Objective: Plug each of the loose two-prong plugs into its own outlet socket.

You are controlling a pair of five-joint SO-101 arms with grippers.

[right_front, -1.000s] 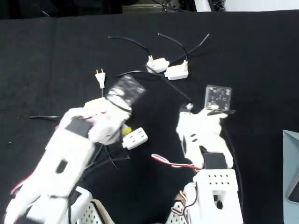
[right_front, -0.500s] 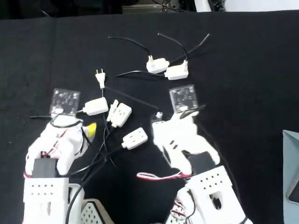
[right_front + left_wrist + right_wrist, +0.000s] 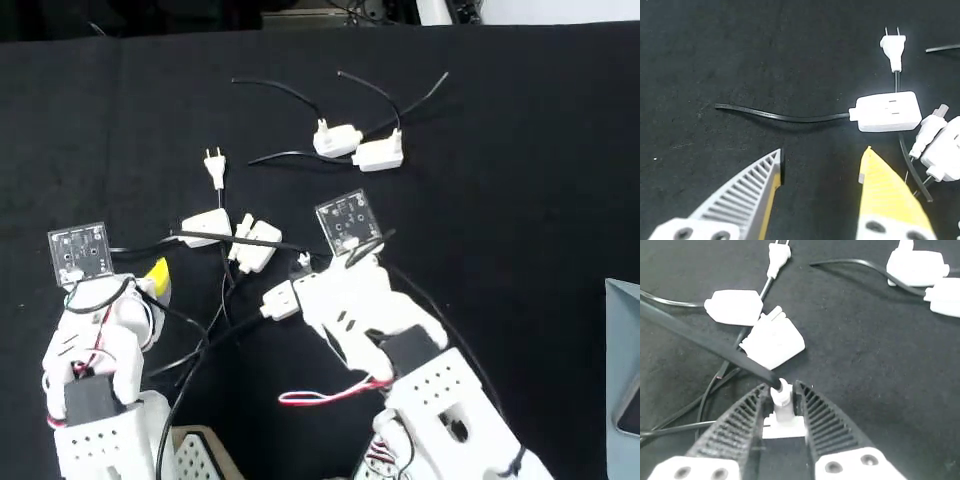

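My right gripper [image 3: 782, 387] is shut on a white two-prong plug [image 3: 781, 396] with a black cord. In the high view it holds that plug right at a white outlet socket [image 3: 279, 299] mid-table; whether the prongs are in, I cannot tell. My left gripper [image 3: 822, 152] hangs open above bare cloth at the front left, its yellow finger [image 3: 157, 276] showing from above. Beyond it lie another outlet socket [image 3: 887, 111] and a loose plug [image 3: 893, 45]. A joined plug and socket [image 3: 252, 243] lie between the arms.
Two more white plug pieces [image 3: 337, 138] [image 3: 380, 153] with black cords lie at the back. Loose black cords [image 3: 205, 335] tangle between the arm bases. A grey-blue box [image 3: 625, 370] stands at the right edge. A black cloth [image 3: 520, 150] covers the table.
The right arm swung left with the plug, from the right side over to the middle socket. The left arm drew back from the centre to the front left.
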